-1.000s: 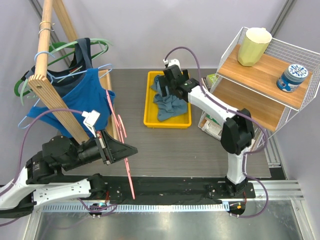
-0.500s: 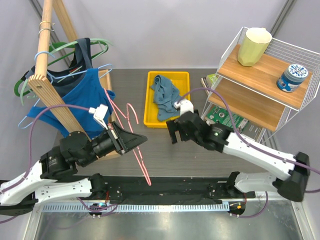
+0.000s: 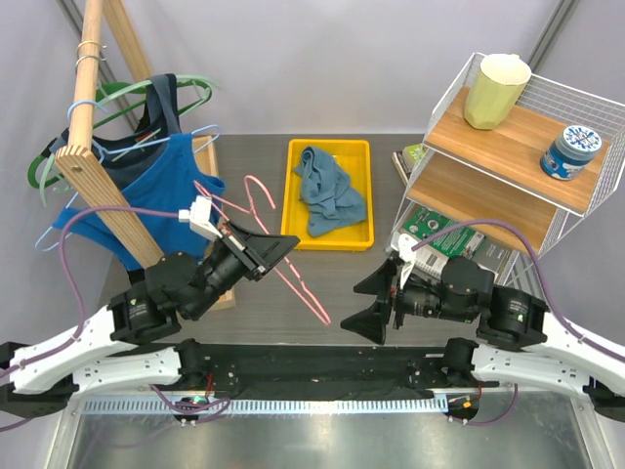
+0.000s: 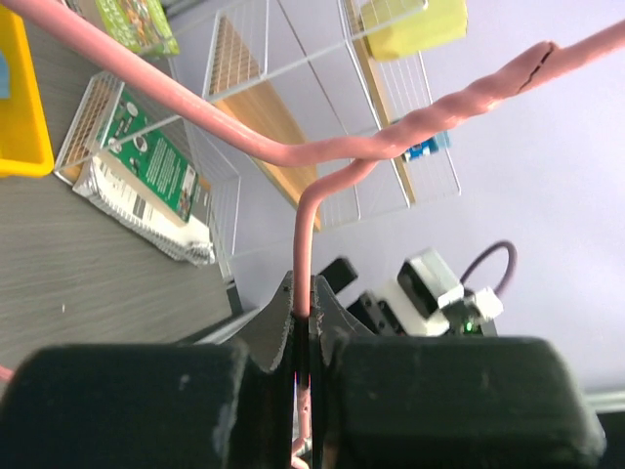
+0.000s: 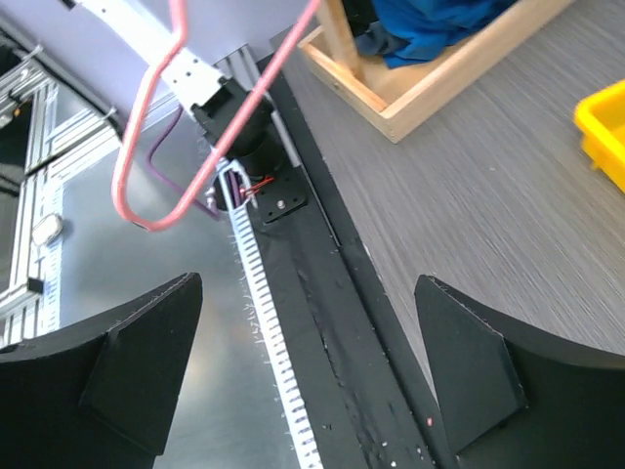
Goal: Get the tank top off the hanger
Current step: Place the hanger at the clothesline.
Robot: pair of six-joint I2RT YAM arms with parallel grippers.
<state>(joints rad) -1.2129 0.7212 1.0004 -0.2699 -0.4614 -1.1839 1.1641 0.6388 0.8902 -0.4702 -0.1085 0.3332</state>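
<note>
Pink wire sits pinched between the tightly closed fingers of the left gripper [image 4: 304, 318], which holds the bare hanger [image 4: 304, 234] up above the table [image 3: 254, 156]. The right gripper [image 3: 374, 305] is spread wide with nothing in it, raised near the front edge and apart from the hanger. The tank top [image 3: 330, 191], grey-blue and crumpled, lies in the yellow tray [image 3: 326, 241] toward the back. Off to the left, another blue top [image 3: 161, 191] hangs on the wooden rack [image 3: 98, 176].
</note>
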